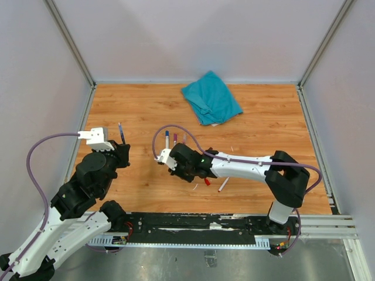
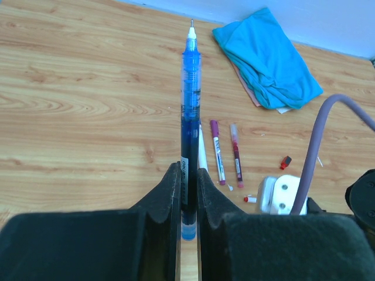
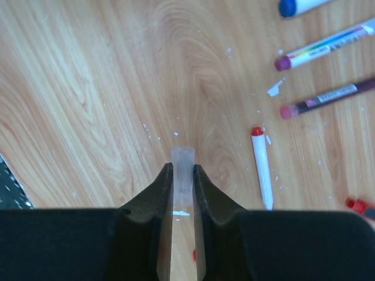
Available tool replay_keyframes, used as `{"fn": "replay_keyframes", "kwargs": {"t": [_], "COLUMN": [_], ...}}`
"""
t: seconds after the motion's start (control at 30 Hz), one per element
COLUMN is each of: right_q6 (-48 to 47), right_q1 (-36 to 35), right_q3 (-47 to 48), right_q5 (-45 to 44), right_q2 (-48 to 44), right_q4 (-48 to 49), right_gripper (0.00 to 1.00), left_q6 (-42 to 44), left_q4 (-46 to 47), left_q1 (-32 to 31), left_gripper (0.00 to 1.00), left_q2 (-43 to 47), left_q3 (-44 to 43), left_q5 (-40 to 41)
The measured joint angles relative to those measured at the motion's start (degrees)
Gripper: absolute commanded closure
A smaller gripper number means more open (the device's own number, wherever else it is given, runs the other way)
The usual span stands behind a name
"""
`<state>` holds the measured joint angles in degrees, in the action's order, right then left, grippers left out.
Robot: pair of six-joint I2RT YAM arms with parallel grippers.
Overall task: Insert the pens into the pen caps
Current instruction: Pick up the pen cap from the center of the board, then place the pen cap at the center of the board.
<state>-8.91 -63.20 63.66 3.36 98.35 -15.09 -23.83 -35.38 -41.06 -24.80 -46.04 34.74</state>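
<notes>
Left gripper (image 2: pixel 187 171) was clamped tight on a blue pen (image 2: pixel 190 99), whose tip pointed away from the wrist over the table (image 2: pixel 88 117). Beside it, the right gripper (image 3: pixel 183 171) pinched a clear cap (image 3: pixel 183 157) close above the wood. A purple pen (image 3: pixel 328 47), dark pen (image 3: pixel 334 96) and red-ended pen (image 3: pixel 262 170) lay near that cap.

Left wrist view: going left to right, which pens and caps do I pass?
blue pen, held in the left gripper → purple pen → dark red pen → red-ended white pen, mostly hidden → red cap. Left out as overlapping: the white pen behind the blue one, and the teal cloth.
</notes>
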Motion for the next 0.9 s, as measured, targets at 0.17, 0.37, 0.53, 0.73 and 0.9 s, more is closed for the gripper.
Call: {"fn": "replay_keyframes", "kwargs": {"t": [0.17, 0.37, 0.53, 0.73, 0.9], "right_q6": [13.49, 26.27, 32.04, 34.60, 35.34], "right_q1": [-0.48, -0.46, -0.52, -1.33, -1.57], "right_q3": [6.23, 7.23, 4.98, 4.81, 4.26], "right_q5": [-5.97, -7.41, -7.50, -8.37, -9.14], "right_q2": [1.20, 2.62, 2.67, 2.71, 3.08], "right_q4": [-7.87, -13.31, -15.37, -16.28, -16.41], "right_gripper": [0.97, 0.97, 0.96, 0.93, 0.90], "left_q6": [0.00, 0.00, 0.00, -0.02, 0.00], "left_q4": [0.00, -0.02, -0.02, -0.02, -0.04], "left_q1": [0.00, 0.02, 0.02, 0.00, 0.02], "left_gripper": [0.99, 0.99, 0.99, 0.99, 0.99], "left_q2": [0.00, 0.00, 0.00, -0.02, -0.02], "left_q3": [0.00, 0.00, 0.00, 0.00, 0.00], "left_q5": [0.00, 0.02, 0.04, 0.02, 0.04]}}
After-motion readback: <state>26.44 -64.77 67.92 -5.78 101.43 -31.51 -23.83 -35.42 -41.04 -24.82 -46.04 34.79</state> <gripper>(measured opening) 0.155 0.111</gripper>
